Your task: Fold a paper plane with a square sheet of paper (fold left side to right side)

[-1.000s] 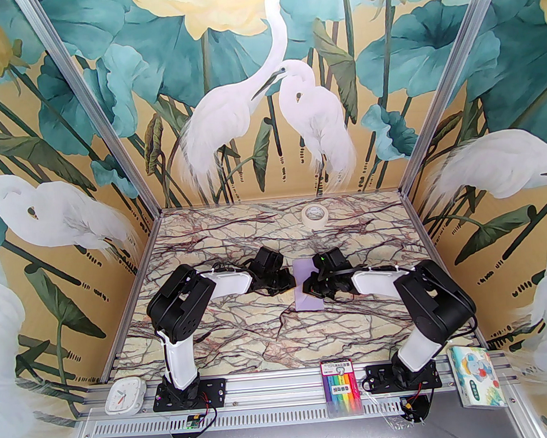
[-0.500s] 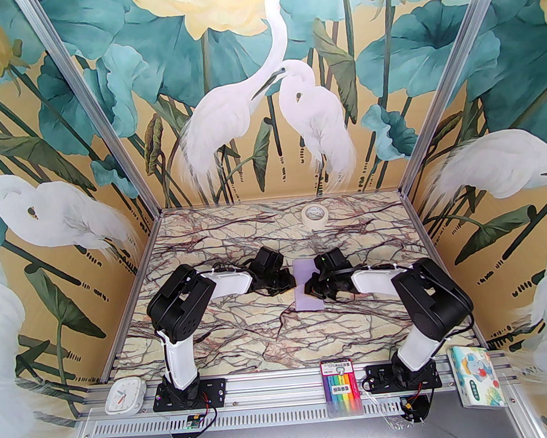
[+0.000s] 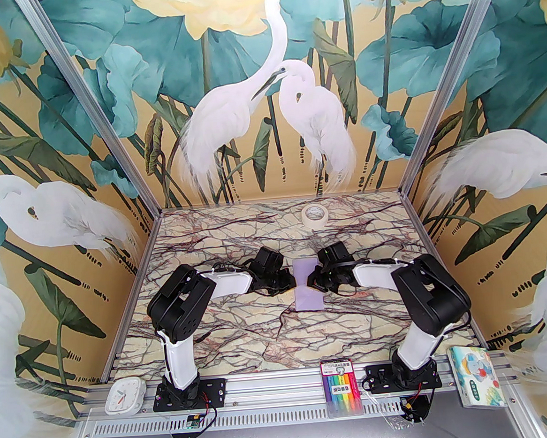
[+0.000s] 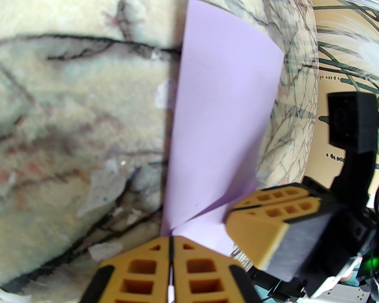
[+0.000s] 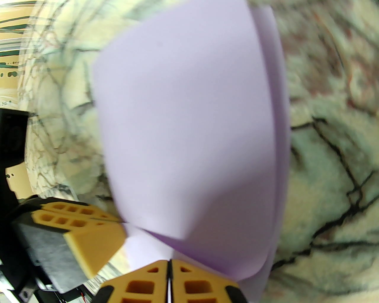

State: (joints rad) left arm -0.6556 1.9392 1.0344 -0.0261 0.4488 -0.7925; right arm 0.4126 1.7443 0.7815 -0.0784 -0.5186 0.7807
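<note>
Right wrist is lifting and swinging toward the far side since a second ago, uncovering the near right corner of the square sheet of paper (image 3: 307,290). Left arm is not shifting.

Sheet is lying mid-table (image 3: 225,320) between the two arms, already doubled into a narrow strip. Its top layer is bowing up rather than lying flat, with the layers gaping on the side facing the right arm.

Left fingers (image 4: 154,254) are pressing together, tips meeting the sheet's left edge. Right fingers (image 5: 192,276) are also pressing together at the opposite edge. Whether either pair is pinching a layer, cannot tell.

Judgement: the left-to-right fold is looking laid over but not creased. With the right arm easing off, the top layer is risking springing open, so flattening along the folded edge is looking like the next need.
</note>
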